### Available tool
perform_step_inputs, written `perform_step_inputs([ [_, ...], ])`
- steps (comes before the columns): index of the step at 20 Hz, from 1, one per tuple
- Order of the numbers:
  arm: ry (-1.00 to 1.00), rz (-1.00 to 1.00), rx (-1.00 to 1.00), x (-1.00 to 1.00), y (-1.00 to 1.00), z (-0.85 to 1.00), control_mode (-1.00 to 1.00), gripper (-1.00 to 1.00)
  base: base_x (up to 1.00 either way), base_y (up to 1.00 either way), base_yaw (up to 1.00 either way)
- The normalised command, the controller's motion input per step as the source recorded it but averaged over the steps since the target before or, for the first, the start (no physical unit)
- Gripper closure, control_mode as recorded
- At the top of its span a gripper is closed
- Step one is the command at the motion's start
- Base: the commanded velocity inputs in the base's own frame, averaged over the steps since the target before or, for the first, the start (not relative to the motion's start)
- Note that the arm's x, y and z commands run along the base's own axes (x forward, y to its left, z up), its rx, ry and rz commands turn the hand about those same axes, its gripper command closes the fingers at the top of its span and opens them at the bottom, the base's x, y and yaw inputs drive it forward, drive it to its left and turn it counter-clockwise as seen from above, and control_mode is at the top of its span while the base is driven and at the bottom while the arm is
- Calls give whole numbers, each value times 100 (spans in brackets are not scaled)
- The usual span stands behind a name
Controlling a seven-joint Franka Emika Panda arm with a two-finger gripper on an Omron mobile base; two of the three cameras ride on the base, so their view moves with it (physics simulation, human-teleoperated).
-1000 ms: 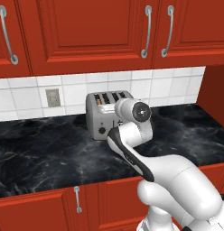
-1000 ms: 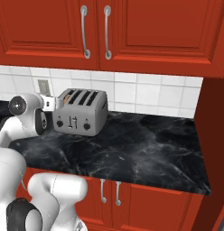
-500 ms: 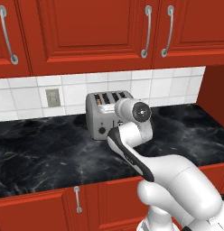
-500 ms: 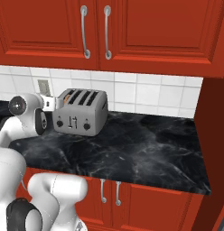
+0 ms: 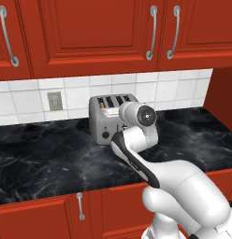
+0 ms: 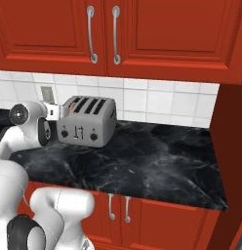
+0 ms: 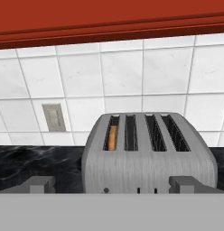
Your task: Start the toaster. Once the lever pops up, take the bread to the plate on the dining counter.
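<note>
Hovering in front of the toaster — nothing has shifted over the last second.

Our gripper (image 7: 112, 184) hangs wide and empty just before the toaster (image 5: 108, 119), which sits at the back edge of the counter (image 5: 43, 149) by the tiled wall; with no motion, we judge the lever already pressed. Our hand view looks down into the slots and shows the bread (image 7: 112, 137) in the leftmost one — the right base view shows instead the knobs and sliders on the front.
</note>
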Motion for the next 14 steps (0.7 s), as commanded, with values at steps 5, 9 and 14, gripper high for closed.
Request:
perform_step_inputs([
  [5,0,0,0,0,0,0,-100,-100,0,0,0],
  [9,0,0,0,0,0,0,-100,-100,0,0,0],
  [14,0,0,0,0,0,0,-100,-100,0,0,0],
])
